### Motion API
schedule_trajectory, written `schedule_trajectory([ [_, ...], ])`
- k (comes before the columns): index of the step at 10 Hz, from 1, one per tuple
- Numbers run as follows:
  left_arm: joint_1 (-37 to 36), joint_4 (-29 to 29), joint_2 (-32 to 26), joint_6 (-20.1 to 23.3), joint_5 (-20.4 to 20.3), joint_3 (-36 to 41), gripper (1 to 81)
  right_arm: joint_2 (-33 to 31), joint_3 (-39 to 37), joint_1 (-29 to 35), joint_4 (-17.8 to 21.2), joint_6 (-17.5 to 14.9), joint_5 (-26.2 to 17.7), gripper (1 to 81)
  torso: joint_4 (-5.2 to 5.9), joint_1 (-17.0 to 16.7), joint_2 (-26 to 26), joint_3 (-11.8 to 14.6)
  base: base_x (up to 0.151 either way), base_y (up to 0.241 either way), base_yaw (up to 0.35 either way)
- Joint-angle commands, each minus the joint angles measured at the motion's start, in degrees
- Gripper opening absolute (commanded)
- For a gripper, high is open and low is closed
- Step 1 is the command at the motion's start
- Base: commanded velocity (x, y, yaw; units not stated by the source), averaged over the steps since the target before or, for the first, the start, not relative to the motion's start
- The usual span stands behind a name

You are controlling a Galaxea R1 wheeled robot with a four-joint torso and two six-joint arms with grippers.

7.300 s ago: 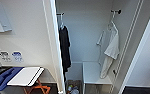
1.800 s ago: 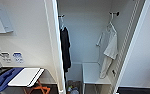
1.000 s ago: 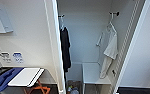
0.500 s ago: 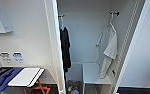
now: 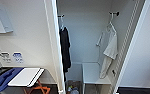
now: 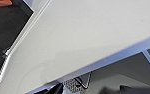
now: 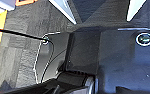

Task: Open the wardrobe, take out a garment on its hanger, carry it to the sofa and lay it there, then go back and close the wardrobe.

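Two shirts (image 5: 110, 48) in open wardrobe (image 5: 88, 37).

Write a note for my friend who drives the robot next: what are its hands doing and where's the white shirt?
Grippers: both are open.
The tall white wardrobe stands open.
The thin white short-sleeved shirt hangs on its thin white hanger from the black hook on the right; a black shirt hangs on the left.
Done: wardrobe opened.
Left: take the white shirt with its hanger, lay it on the sofa, close the wardrobe.
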Motion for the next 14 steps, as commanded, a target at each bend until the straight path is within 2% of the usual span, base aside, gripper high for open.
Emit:
schedule_trajectory([
  [1, -6.61, -8.22, 2.34, 2.10, -4.04, -4.12, 81.1, -1.22, 3.38, 3.03, -0.10, -0.27, -2.33, 81.1, 0.00, 0.00, 0.00, 0.00, 0.000, 0.000, 0.000],
  [4, -5.47, -14.73, 1.72, 5.97, -4.13, -4.47, 81.1, -1.22, 3.47, 2.85, -0.10, -0.19, -2.42, 81.1, 0.00, 0.00, 0.00, -0.02, 0.000, 0.000, 0.000],
  [6, -3.10, -11.69, 0.06, 6.40, -3.61, -4.29, 81.1, -1.14, 3.21, 2.77, -0.01, -0.10, -2.33, 81.1, 0.00, 0.00, 0.00, 0.00, 0.000, 0.000, 0.000],
  [7, -1.52, -0.93, -1.52, 7.28, -3.07, -3.60, 81.1, -1.14, 2.77, 2.85, 0.08, -0.01, -2.24, 81.1, 0.00, 0.00, 0.00, 0.00, 0.000, 0.000, 0.000],
  [8, -0.63, 7.26, -2.49, 7.28, -0.84, -3.07, 81.1, -0.96, 2.25, 2.94, 0.08, -0.01, -2.24, 81.1, 0.00, 0.00, 0.00, 0.00, 0.000, 0.000, 0.000],
  [9, 0.06, 13.08, -3.45, 6.85, 2.45, -2.80, 81.1, -0.70, 1.63, 3.11, 0.08, -0.01, -2.24, 81.1, 0.00, 0.00, 0.00, 0.00, 0.000, 0.000, 0.000],
  [12, 4.28, 26.03, -9.14, 6.32, 7.38, 1.57, 81.1, 1.23, -1.70, 3.99, -0.19, -0.27, -2.42, 81.1, 0.00, 0.00, 0.00, 0.00, 0.000, 0.000, 0.000],
  [13, 5.78, 26.67, -11.18, 6.41, 7.65, 3.69, 81.1, 1.76, -2.59, 4.87, -0.44, -0.62, -3.46, 81.1, 0.00, 0.00, 0.00, 0.00, 0.000, 0.000, 0.000],
  [14, 7.36, 29.90, -13.12, 6.41, 9.74, 5.36, 81.1, 2.38, -3.21, 5.66, -4.46, -2.89, -5.57, 81.1, 0.00, 0.00, 0.00, 0.00, 0.000, 0.000, 0.000],
])
